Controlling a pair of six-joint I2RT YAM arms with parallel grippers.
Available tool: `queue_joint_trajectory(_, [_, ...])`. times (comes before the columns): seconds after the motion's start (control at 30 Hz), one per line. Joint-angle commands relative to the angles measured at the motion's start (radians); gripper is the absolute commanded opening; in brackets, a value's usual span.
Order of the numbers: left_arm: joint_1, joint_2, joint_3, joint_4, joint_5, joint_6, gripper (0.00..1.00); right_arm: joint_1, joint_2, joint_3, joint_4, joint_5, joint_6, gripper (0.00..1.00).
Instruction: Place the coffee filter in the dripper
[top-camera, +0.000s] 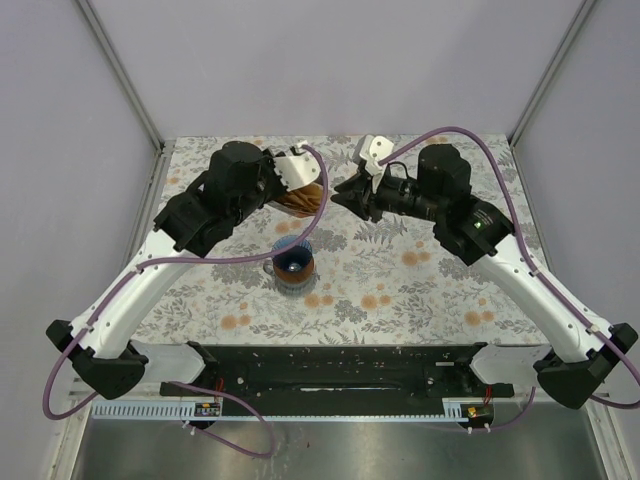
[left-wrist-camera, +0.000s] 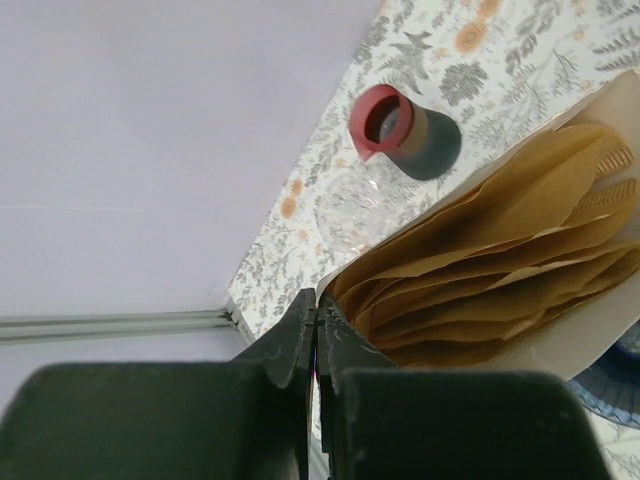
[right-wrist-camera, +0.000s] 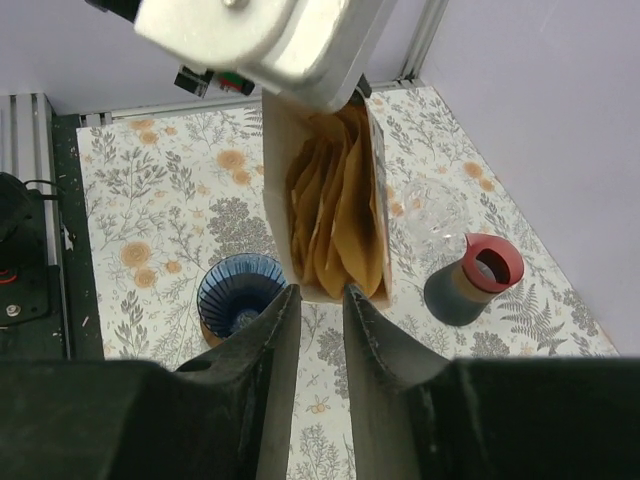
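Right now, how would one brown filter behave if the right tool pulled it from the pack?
Probably floppy and light: the filters look like thin, wavy paper. They lie nested close in the pack, so one may drag neighbours out. Their curled edges suggest easy creasing.

I found no text, brand or number I could read in any of the three views. In the right wrist view, a small red and green sticker (right-wrist-camera: 215, 80) sat on the dark part up and to the left of the filter packet (right-wrist-camera: 335, 200). It was too small for me to make out. The packet's own faces showed me no print.
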Motion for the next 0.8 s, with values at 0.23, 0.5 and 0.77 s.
queue_joint_trajectory(0.23, [-0.043, -0.008, 0.067, 0.154, -0.102, 0.019, 0.0, 0.082, 0.001, -0.078, 0.242, 0.09, 0.146, 0.38])
queue_joint_trajectory(0.5, [-0.048, 0.001, 0.077, 0.162, -0.106, 0.018, 0.0, 0.08, 0.106, 0.029, 0.179, 0.174, 0.12, 0.35])
queue_joint_trajectory(0.77, [-0.051, 0.015, 0.109, 0.148, -0.088, -0.008, 0.0, 0.082, 0.165, 0.063, 0.173, 0.181, 0.126, 0.33])
